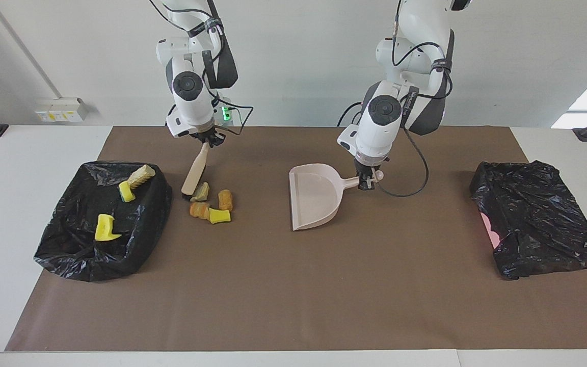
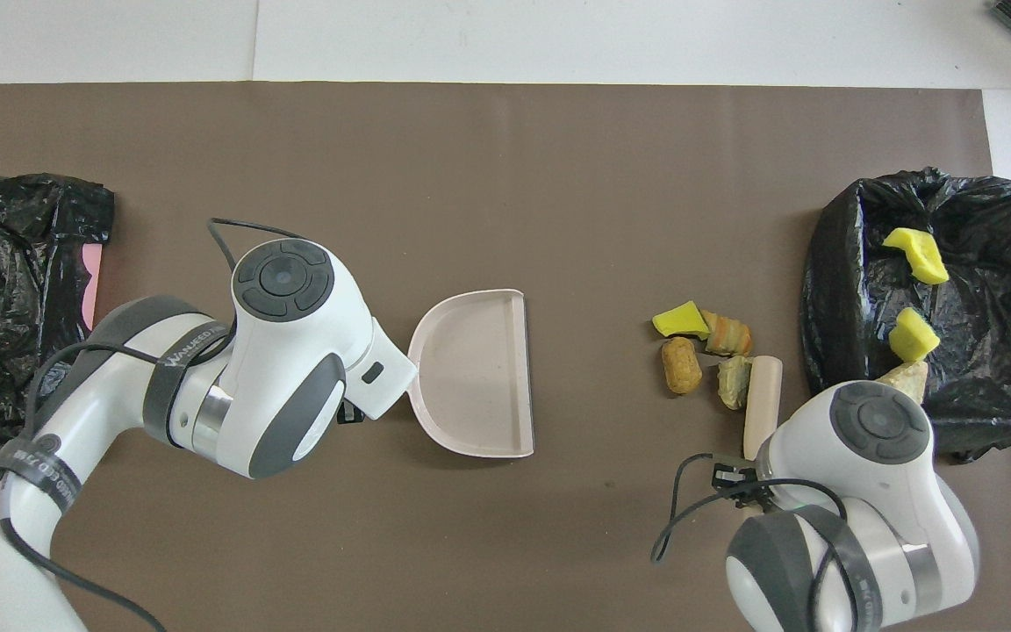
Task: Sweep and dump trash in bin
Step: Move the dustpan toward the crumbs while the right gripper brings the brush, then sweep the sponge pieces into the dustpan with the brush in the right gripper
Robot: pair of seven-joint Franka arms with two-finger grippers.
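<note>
I have the white table under a brown mat, with a black-lined bin at the right arm's end and a second black-bagged bin at the left arm's end, well apart.

The dustpan lies flat near the middle of the mat, its open mouth turned toward the trash. My left claw is clamped shut on the dustpan's handle. My right claw is closed tight on the top of the brush, which slants down so its head touches the mat just beside the loose pile, on the side nearer the right arm's bin.

I judge the job partly done. Three pieces of trash already sit in the bin at the right arm's end: two yellow chunks and a tan ridged lump. Four scraps remain on the mat, clustered between that bin and the dustpan, near the bin. They are not yet in the pan, so sweeping and one more dump are left.
</note>
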